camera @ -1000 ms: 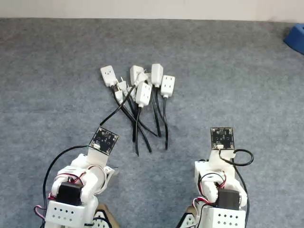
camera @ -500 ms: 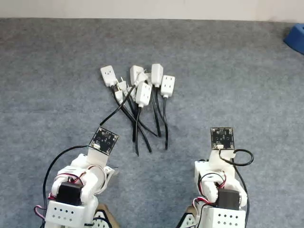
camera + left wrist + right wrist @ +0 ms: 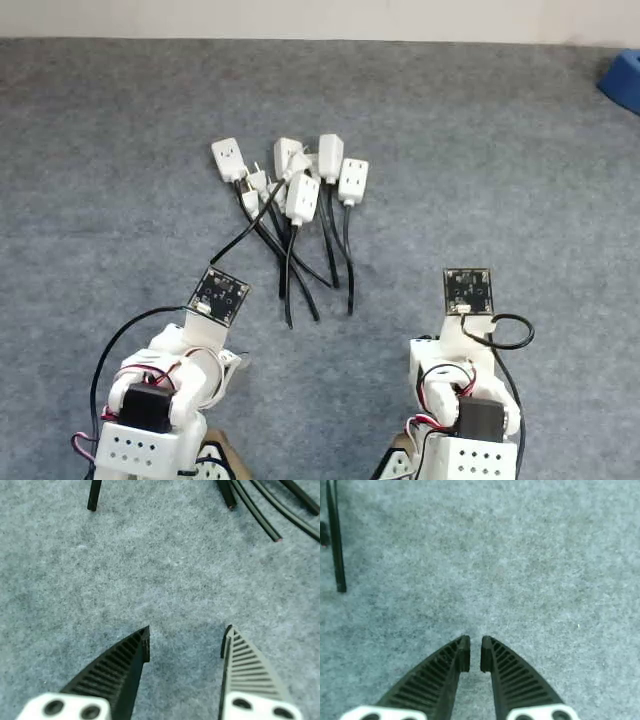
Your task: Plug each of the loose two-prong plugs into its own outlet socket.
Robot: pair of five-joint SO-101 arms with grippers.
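Five white socket blocks (image 3: 302,197) are counted, bunched in one tight cluster on the far part of the grey carpeted table (image 3: 500,150), a little left of the middle in the high view. Each is a small rectangular block with a black cord leaving one end. Slot openings are seen on the upturned faces of at least three. Two smaller white two-prong plugs (image 3: 257,181) are made out lying loose between the leftmost block and the middle ones, seated in no slot. Whether more are tucked among the blocks cannot be told.

The cords (image 3: 348,250) are fanned from the cluster toward the arms and crossed over one another. About six are seen, but the overlap keeps the exact count from being told. One is curved off toward the left arm (image 3: 160,400) and ends just beside its wrist.

The left gripper (image 3: 185,632) is released, its jaws held wide apart over bare carpet with nothing between them. Cut cord ends (image 3: 93,495) are seen beyond its tips.

The right gripper (image 3: 474,652) is closed to a narrow slit with nothing grasped, over bare carpet, with one cord end lying off to the side.

Both arms, the right arm (image 3: 460,400) included, are placed at the near edge, well apart from the cluster. One blue object (image 3: 622,82) is seen at the far right edge.
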